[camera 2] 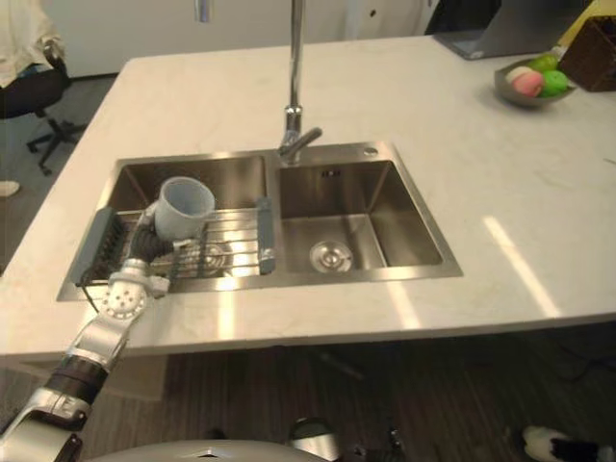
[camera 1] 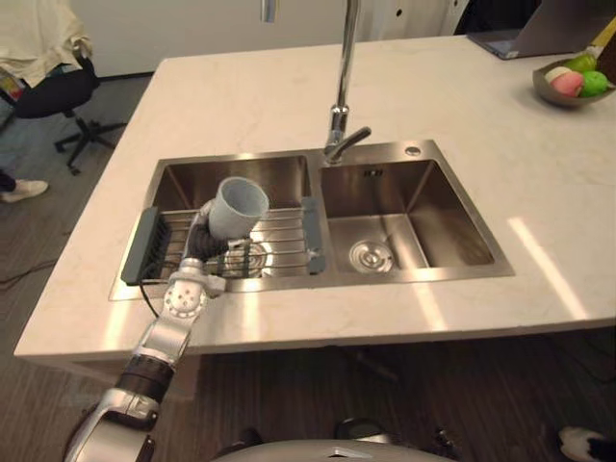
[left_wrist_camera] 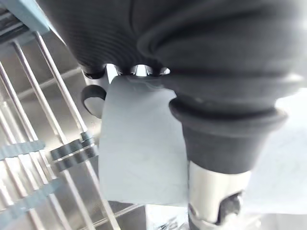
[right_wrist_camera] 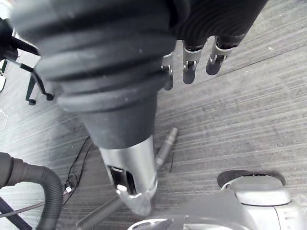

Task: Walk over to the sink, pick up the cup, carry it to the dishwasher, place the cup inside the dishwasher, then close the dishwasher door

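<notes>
Pale counter [camera 1: 241,96], left basin [camera 1: 192,181]: cup [camera 1: 239,205] clamped in curled left hand [camera 1: 207,255] over rack [camera 1: 284,236], mouth tilted up; right hand [right_wrist_camera: 188,64] slack-fingered, remote

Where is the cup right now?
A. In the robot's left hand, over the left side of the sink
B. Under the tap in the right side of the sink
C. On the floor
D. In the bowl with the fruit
A: the left hand has its fingers curled round the cup, over the wire rack in the left half of the sink.
</notes>
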Available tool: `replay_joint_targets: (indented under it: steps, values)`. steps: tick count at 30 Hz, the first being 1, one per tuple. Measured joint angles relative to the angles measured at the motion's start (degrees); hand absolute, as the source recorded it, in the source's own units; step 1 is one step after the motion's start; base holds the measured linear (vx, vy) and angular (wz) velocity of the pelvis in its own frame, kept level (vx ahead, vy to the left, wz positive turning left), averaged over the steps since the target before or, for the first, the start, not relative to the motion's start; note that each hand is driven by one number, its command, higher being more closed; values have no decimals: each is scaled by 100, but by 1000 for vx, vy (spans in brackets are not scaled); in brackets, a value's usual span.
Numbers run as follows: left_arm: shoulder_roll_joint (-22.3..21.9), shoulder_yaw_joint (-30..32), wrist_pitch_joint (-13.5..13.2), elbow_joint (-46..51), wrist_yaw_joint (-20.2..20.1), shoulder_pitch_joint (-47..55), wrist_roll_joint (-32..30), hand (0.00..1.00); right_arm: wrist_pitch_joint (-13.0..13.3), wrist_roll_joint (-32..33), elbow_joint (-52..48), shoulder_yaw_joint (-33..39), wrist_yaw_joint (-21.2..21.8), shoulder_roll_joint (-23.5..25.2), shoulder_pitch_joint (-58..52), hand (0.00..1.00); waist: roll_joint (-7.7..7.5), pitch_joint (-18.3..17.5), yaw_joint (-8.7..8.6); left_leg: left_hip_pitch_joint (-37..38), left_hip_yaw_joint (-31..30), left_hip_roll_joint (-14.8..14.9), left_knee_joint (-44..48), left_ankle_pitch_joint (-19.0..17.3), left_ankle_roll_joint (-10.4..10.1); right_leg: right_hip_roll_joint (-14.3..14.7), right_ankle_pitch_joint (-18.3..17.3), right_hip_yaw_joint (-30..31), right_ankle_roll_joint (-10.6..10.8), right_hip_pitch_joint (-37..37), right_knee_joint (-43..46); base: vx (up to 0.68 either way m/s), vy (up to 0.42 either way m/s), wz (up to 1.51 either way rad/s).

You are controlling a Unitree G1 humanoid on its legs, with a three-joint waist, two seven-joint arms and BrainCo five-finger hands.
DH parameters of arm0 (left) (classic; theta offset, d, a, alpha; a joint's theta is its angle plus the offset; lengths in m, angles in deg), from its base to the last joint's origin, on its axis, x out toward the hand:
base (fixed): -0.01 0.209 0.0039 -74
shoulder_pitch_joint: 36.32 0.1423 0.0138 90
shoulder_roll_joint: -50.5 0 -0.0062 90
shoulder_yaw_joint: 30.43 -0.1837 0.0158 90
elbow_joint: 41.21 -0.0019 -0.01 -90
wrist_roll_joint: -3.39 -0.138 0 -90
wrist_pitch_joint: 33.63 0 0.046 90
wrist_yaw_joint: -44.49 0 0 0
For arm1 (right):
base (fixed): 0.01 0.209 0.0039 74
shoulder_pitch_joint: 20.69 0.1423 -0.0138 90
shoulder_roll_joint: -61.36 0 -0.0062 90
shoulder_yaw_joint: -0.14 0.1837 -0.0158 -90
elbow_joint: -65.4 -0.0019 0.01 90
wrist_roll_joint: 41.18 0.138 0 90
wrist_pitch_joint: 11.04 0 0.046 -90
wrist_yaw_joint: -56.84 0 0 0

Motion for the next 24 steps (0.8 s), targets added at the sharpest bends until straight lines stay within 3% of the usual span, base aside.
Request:
replay_joint_targets:
  steps: [5, 10, 15, 24]
  values:
    - [-386, 246, -224, 1080, -46, 648, 779, 100, 43, 184, -85, -56, -16, 52, -62, 0, 16, -56, 158, -8, -60, -2, -11, 53, 65, -2, 19, -67, -8, -5, -43, -103, 7, 9]
    - [-728, 688, -462, 1722, -458, 1535, 1333, 100, 425, 1379, -701, -260, 285, 193, -287, 0, -33, -309, 308, -149, -190, -59, -13, 58, 92, -20, 88, -113, 42, -13, -231, -23, 29, 7]
    - [-862, 936, -787, 1890, -718, 1954, 1756, 100, 749, 2138, -725, -253, 655, 358, -353, 0, -88, -407, 437, -259, -349, -140, -13, 65, 125, -74, 127, -256, 81, 15, -337, 20, 29, 17]
    - [-951, 1137, -1181, 2162, -740, 2139, 2068, 100, 746, 2886, -673, -230, 1026, 372, -175, 0, -174, -441, 590, -303, -538, -248, -15, 78, 213, -134, 198, -445, 127, 135, -446, 46, 11, 10]
